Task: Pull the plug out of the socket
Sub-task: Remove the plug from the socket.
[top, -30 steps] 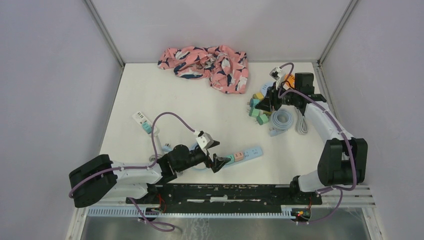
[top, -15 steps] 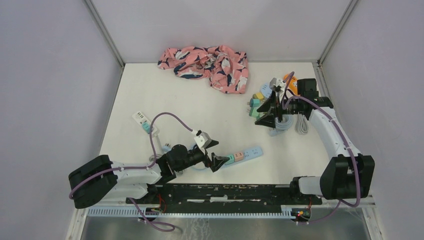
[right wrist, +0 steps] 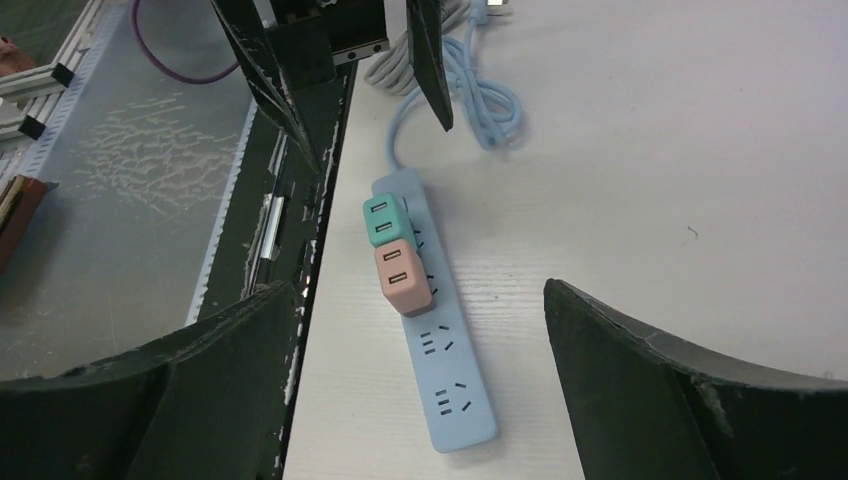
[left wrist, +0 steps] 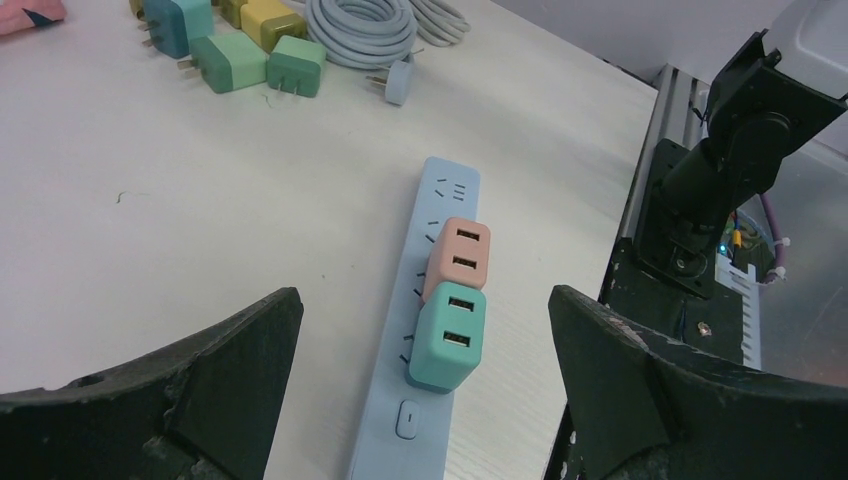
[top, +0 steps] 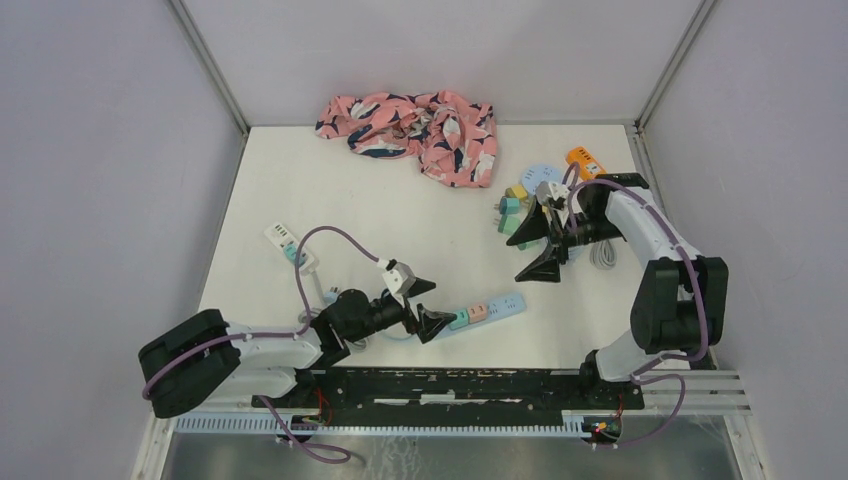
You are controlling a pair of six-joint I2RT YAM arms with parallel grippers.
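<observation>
Top external view: your left hand (top: 431, 305), spread and empty, faces the teal cube plug (top: 459, 320) seated against a pink cube plug (top: 478, 312) in the light blue power strip (top: 510, 302). Your right hand (top: 515, 258), spread and empty, is well apart; pulling may lift the unpinned strip

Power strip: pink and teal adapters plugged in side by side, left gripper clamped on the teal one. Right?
Not clamped: the left wrist view shows the left gripper open, clear of the teal adapter. It sits beside the pink adapter, both plugged into the power strip.
</observation>
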